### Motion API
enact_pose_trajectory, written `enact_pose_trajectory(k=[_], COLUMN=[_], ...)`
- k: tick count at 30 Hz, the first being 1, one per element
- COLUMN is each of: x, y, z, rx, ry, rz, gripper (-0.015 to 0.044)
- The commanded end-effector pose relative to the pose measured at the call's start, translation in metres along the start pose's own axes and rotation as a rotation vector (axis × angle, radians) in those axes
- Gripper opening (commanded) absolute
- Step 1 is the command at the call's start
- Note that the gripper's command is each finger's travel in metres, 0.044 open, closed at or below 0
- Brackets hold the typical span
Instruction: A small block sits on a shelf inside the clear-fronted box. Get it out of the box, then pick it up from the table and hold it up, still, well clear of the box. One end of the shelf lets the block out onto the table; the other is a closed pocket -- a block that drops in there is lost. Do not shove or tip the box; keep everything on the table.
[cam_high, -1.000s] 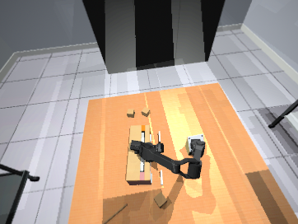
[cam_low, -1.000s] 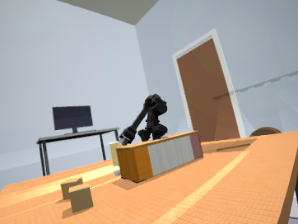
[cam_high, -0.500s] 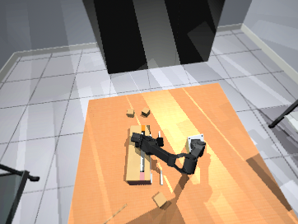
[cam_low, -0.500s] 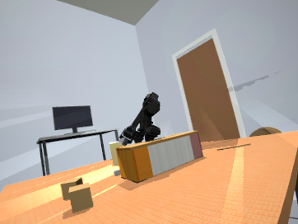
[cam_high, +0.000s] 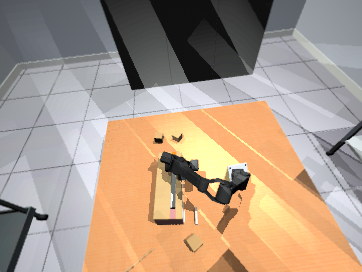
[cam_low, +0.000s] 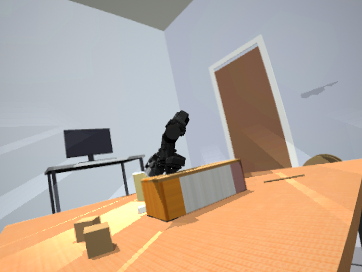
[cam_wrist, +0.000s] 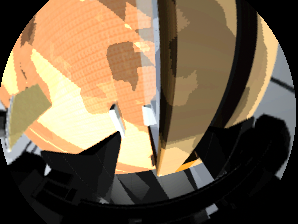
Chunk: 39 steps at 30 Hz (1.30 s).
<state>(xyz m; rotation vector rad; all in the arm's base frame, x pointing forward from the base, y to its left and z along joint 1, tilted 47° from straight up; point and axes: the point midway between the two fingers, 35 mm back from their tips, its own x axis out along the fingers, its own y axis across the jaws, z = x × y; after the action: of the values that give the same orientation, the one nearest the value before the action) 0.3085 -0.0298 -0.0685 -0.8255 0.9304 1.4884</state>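
The long tan box (cam_high: 161, 197) (cam_low: 210, 187) (cam_wrist: 200, 75) stands on the table. The exterior view shows its front, with an orange panel (cam_low: 174, 199) at the left end, a pale middle and a mauve panel (cam_low: 239, 176) at the right end. My gripper (cam_high: 166, 158) (cam_wrist: 151, 129) is open and empty, above the box near its orange end. In the wrist view its fingers show to either side of the box top's image. I cannot make out the small block on the shelf; the arm covers part of the box from above.
White pieces (cam_high: 196, 216) (cam_wrist: 116, 120) stand beside the box's back side. A tan block (cam_high: 193, 242) lies beyond the mauve end. Two small blocks (cam_high: 159, 138) (cam_high: 177, 136) (cam_low: 98, 240) (cam_low: 82, 229) lie beyond the orange end. A pale yellow block (cam_low: 139, 185) stands behind the box.
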Motion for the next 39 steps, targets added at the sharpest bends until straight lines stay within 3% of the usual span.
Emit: enact_pose_trajectory(k=[1,9,17,23,24,28,39], x=[0.004,0.007,-0.051,-0.049,-0.049,-0.048,-0.046], y=[-0.001,-0.001,0.001,0.000,0.000,0.003,0.013], z=[-0.013,-0.021,-0.039,-0.039,-0.039,-0.045,-0.065], rx=[-0.007,-0.007,0.003,0.013,0.031,0.393,1.584], ry=[0.008,0.008,0.003,0.000,-0.002,-0.037,-0.190], rz=[-0.001,-0.001,0.005,-0.006,-0.008,-0.025,0.005], gripper=[0.0400,0.0400,0.0400,0.0400,0.0374,0.0285,0.0285])
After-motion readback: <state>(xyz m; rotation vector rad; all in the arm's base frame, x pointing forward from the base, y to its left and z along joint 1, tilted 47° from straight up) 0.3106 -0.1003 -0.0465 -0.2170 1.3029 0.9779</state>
